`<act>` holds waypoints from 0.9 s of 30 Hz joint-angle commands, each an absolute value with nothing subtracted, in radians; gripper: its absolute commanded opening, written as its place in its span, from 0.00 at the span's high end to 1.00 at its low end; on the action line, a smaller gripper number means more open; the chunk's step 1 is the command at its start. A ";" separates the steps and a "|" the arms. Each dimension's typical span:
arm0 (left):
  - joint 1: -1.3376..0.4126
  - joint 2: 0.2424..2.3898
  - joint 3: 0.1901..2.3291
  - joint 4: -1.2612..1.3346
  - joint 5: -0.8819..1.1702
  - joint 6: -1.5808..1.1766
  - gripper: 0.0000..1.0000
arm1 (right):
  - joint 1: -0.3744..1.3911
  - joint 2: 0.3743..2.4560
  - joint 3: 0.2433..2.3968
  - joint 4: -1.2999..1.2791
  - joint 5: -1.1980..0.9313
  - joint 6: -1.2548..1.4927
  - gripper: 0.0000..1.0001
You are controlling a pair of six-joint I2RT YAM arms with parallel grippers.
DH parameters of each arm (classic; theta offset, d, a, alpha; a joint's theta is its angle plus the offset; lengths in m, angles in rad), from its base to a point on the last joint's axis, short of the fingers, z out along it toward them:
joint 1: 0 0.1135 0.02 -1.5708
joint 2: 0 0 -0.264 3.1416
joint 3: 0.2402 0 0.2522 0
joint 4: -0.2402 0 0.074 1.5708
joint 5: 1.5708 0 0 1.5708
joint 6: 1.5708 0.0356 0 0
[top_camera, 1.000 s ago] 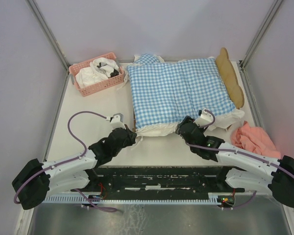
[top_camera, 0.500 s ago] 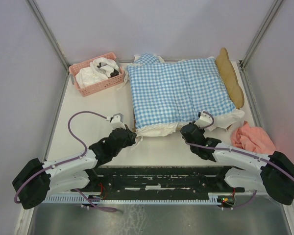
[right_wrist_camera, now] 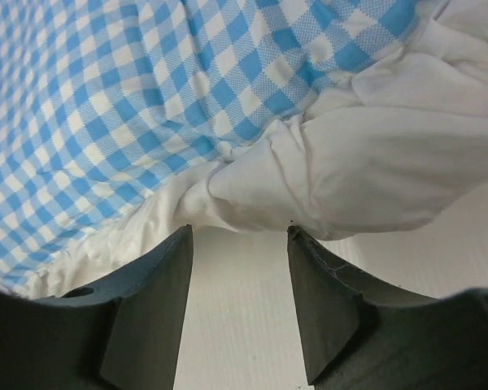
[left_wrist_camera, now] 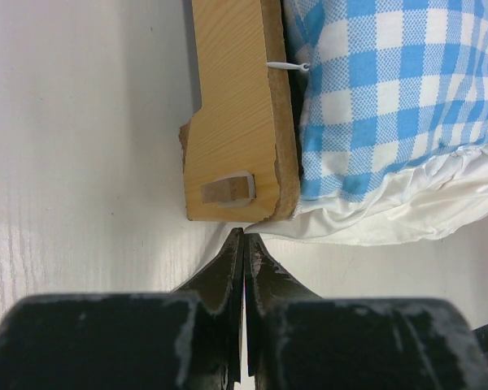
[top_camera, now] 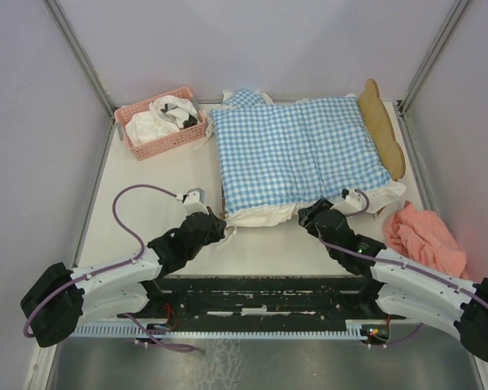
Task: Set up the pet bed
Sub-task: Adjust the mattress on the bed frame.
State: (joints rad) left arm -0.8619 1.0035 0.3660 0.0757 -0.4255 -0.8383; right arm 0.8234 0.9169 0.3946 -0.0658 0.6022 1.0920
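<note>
The pet bed (top_camera: 382, 122) lies on the table with its wavy wooden headboard to the right. Blue-white gingham bedding (top_camera: 297, 150) covers it, and a white ruffle (top_camera: 260, 214) hangs over the front edge. My left gripper (top_camera: 221, 224) is shut at the bed's front left corner. In the left wrist view its tips (left_wrist_camera: 244, 237) sit just below the light-wood frame corner (left_wrist_camera: 232, 122), touching the ruffle's edge (left_wrist_camera: 374, 223). My right gripper (top_camera: 307, 213) is open at the front right. In the right wrist view its jaws (right_wrist_camera: 238, 236) stand apart just short of the bunched white ruffle (right_wrist_camera: 350, 162).
A pink basket (top_camera: 159, 122) with white and dark cloths stands at the back left. A salmon cloth (top_camera: 423, 231) lies crumpled at the right, close to my right arm. Metal posts and grey walls close in the table's sides and back.
My right arm has swung, its forearm lower and further right, while its gripper stays at the front ruffle. The left arm and the bedding have not moved.
</note>
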 commanded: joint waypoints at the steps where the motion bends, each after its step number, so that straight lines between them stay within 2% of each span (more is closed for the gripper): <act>1: -0.867 0.997 0.395 0.069 -0.472 -0.802 0.97 | 0.821 0.878 0.453 -0.099 0.619 1.255 0.38; 7: -0.865 0.999 0.400 0.069 -0.471 -0.802 0.97 | 0.821 0.944 0.531 -0.198 0.733 1.362 0.34; 14: -0.867 1.006 0.405 0.072 -0.466 -0.801 0.97 | 0.814 1.045 0.529 -0.181 0.804 1.422 0.36; 18: -0.866 1.008 0.405 0.073 -0.467 -0.801 0.97 | 0.807 1.069 0.496 -0.069 0.815 1.362 0.51; 24: -0.867 1.010 0.399 0.079 -0.471 -0.805 0.97 | 0.800 1.071 0.450 0.000 0.821 1.307 0.89; 26: -0.866 1.008 0.400 0.077 -0.477 -0.807 0.97 | 0.798 1.065 0.439 -0.002 0.815 1.284 0.97; 27: -0.867 1.007 0.401 0.073 -0.485 -0.806 0.97 | 0.798 1.063 0.431 -0.004 0.809 1.267 0.98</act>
